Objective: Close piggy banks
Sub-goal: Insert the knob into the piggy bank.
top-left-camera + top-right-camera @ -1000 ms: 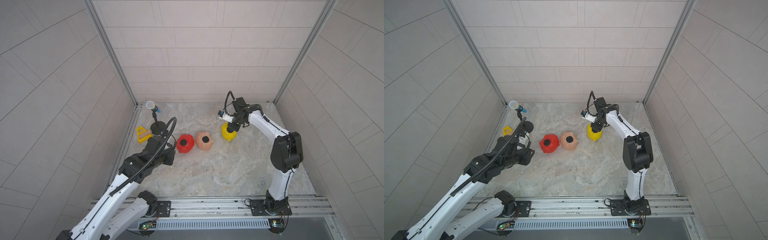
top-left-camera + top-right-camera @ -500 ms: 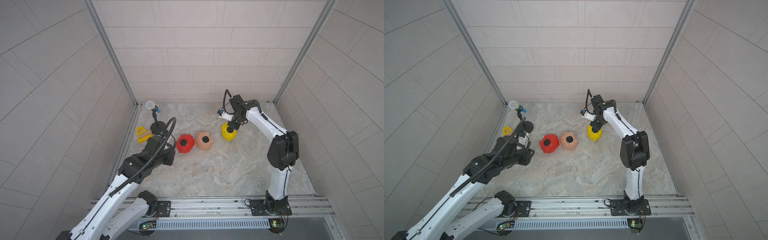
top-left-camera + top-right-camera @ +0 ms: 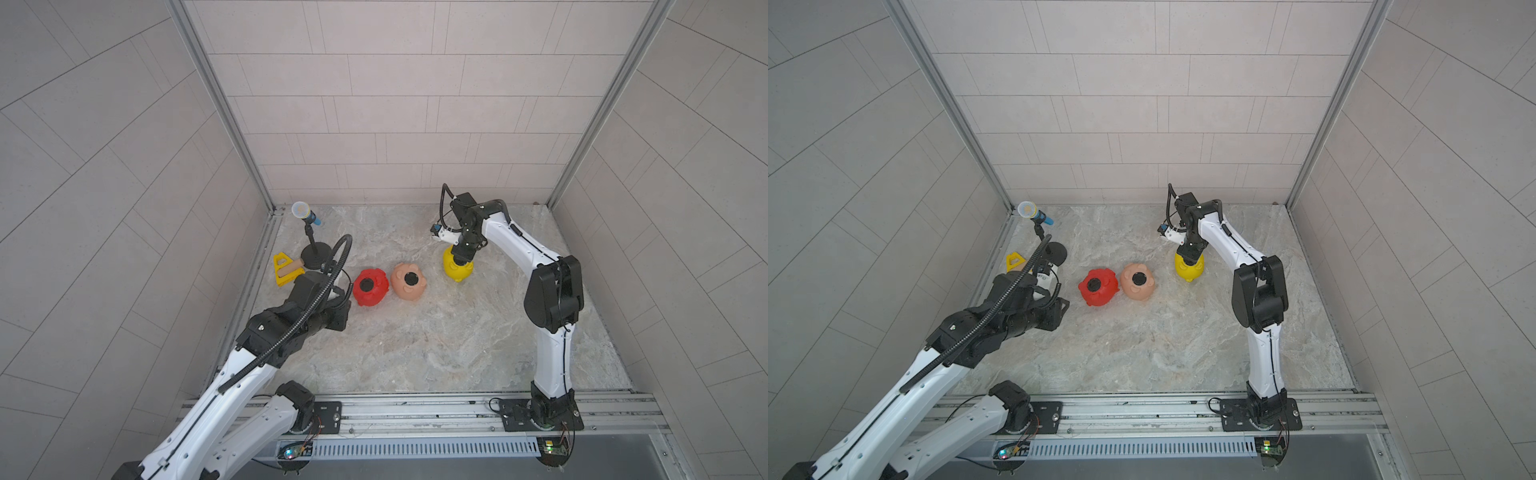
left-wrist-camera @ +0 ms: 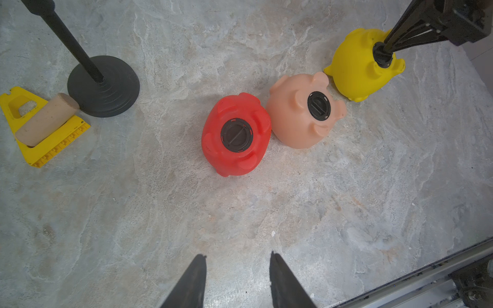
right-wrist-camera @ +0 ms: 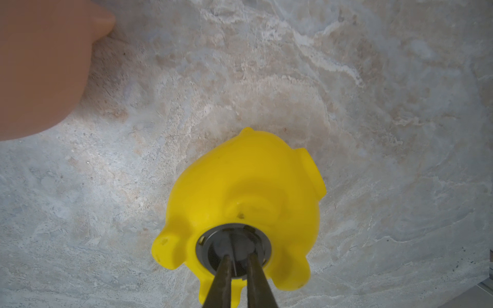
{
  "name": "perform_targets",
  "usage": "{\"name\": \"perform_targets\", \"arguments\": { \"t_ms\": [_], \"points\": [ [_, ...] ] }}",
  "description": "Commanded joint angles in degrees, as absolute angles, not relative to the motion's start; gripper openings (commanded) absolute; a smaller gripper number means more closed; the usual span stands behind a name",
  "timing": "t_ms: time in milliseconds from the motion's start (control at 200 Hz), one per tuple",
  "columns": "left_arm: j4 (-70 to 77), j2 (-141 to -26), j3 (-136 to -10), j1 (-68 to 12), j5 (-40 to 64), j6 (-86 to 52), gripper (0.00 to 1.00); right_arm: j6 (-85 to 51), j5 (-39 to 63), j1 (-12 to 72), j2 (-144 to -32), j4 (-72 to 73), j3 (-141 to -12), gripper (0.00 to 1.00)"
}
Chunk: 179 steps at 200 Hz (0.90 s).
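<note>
Soft even light w/ fisheye edges

My L gripper [image 4: 237, 257] hovers high, jaws parted, empty; R arm stretched fwd, R gripper [image 5: 238, 257] tip-down, pinching plug [image 5: 241, 236].

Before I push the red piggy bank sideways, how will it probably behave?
The red piggy bank lies belly-up on its rounded back, so it would probably rock or roll. Its smooth plastic shell looks light and slippery. It may nudge the adjacent peach-pink piggy bank.
</note>
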<state>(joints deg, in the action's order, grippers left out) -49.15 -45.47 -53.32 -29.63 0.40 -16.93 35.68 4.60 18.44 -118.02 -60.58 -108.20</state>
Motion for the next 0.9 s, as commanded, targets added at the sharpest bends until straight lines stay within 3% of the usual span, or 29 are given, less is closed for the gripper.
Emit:
{"name": "perform_targets", "arguments": {
  "t_ms": [0,891],
  "points": [
    [-48.37,-44.91,-52.75,-29.27,0.55,-16.56,0.44,35.68,4.29,18.89,-119.11,-63.43,-108.95,0.14],
    [-48.37,-44.91,-52.73,-29.28,0.42,-16.61,0.44,32.78,2.73,19.51,-121.97,-64.68,-108.78,0.1]
  ]
}}
